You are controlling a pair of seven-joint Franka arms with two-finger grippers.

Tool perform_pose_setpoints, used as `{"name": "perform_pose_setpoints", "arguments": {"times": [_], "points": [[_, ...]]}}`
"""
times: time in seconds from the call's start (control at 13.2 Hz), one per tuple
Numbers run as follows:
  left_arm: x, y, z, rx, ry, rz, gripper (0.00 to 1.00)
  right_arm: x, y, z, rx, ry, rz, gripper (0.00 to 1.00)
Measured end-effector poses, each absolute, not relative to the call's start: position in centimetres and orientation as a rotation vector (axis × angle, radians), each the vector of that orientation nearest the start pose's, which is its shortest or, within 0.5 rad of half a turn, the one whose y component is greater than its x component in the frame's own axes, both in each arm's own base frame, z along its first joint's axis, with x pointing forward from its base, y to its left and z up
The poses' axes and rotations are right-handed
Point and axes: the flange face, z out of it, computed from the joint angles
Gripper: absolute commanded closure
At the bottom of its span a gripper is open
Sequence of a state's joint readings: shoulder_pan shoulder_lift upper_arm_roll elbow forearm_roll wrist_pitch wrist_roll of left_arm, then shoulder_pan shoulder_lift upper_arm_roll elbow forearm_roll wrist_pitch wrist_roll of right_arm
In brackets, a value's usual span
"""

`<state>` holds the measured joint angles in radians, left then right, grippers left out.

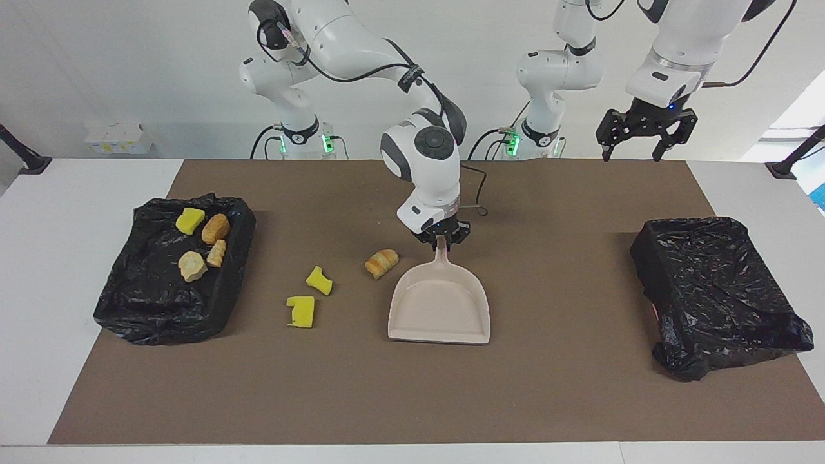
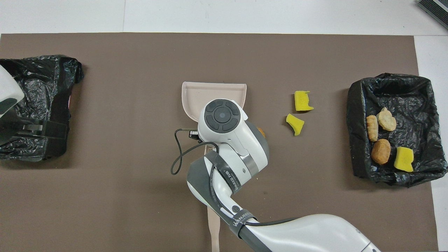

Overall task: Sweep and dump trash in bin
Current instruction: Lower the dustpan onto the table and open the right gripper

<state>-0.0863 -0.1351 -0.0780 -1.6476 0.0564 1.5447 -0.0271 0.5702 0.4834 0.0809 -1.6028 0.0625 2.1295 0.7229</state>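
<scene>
R gripper [image 1: 441, 240] is clamped on the dustpan [image 1: 439, 306] handle, pan flat mid-mat, mouth facing away from robots, prob. staged for sweeping. L gripper [image 1: 646, 132] waits high, fingers wide, empty, over the empty bin [image 1: 715, 293] at its end. Bin [image 1: 169, 270] at R arm's end holds four scraps [image 1: 201, 241]; bread piece [image 1: 381, 263] and two yellow sponge chunks [image 1: 310, 296] lie loose between it and pan.

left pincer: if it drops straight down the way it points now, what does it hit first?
Probably the black bin at the left arm's end. The overhead view puts the left pincer over that bin's rim, open and pointing down. Depth is unclear; it might meet the brown mat beside the bin instead.
</scene>
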Motion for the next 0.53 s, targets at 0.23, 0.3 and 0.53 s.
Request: {"name": "perform_pose_setpoints", "arguments": {"times": [0.23, 0.3, 0.53], "points": [[50.0, -8.0, 68.1, -3.111, 0.199, -0.049, 0.00, 55.9, 40.6, 35.9, -3.027, 0.185, 0.008, 0.00], [50.4, -7.6, 68.5, -3.133, 0.184, -0.048, 0.00, 55.7, 40.9, 36.0, -3.026, 0.178, 0.007, 0.00], [52.6, -5.7, 68.6, -3.156, 0.207, -0.004, 0.00, 55.0, 41.5, 36.6, -3.029, 0.157, 0.016, 0.00]]}}
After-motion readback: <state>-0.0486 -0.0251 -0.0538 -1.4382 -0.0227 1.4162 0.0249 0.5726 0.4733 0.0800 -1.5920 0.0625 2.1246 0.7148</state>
